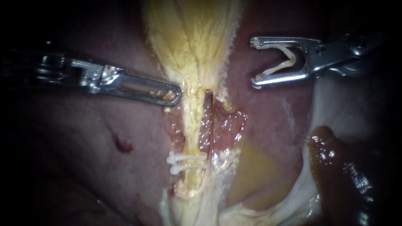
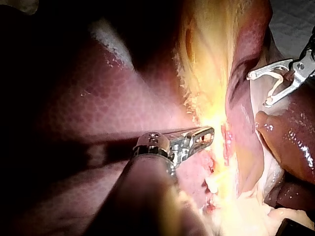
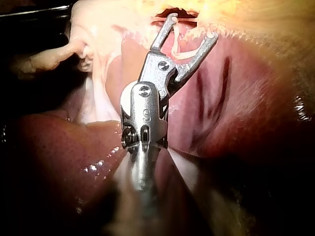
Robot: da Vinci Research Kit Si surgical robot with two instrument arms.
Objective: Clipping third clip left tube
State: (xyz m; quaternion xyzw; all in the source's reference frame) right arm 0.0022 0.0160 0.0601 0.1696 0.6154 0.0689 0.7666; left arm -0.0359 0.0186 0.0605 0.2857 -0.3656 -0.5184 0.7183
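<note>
1. Gripping the gallbladder [image 1: 190, 46] edge, held the left instrument [image 1: 173, 95] with jaws closed flat on that yellow tissue, just above the left tube [image 1: 191, 127].
2. Seemed placed so to keep the tube stretched and clear of the liver [image 1: 83, 167], with room left for clipping.
3. Found the tube running pale yellow down the middle of the endoscope view, beside a redder tube [image 1: 206, 123] on its right.
4. Found it already crossed low down by two clips [image 1: 186, 161], white, lying side by side.
5. Hung the right instrument [image 1: 254, 62] well apart from the tube, up and to the right, over liver; probably waiting for a clear line in.
6. Spread its jaws wide in a V, yet filled them with a new clip [image 1: 291, 59], white and open, touching both jaws.
7. Judged the next move to need that clip slid around the bare tube above the two clips.
</note>
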